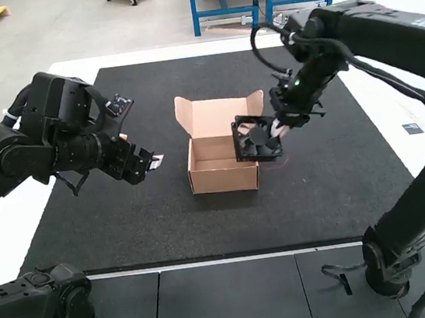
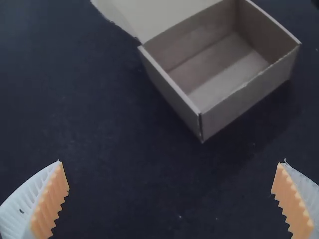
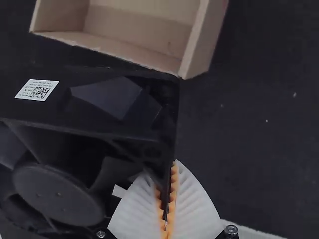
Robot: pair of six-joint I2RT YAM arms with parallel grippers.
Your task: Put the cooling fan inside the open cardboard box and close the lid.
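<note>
- Right pincer (image 1: 279, 124): clamped on one frame edge of the cooling fan (image 1: 257, 139).
- Cooling fan: held upright at the right rim of the open cardboard box (image 1: 222, 175).
- Left pincer (image 1: 144, 162): fingers apart, over the black mat (image 1: 112, 227), left of the box.

Sticker (image 3: 36, 89) on cooling fan (image 3: 89, 124): white, square code beside tiny print
Readable text: none; print too small to make out

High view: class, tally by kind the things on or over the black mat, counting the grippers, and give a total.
cardboard box: 1
cooling fan: 1
grippers: 2 (left gripper, right gripper)
Total: 4
</note>
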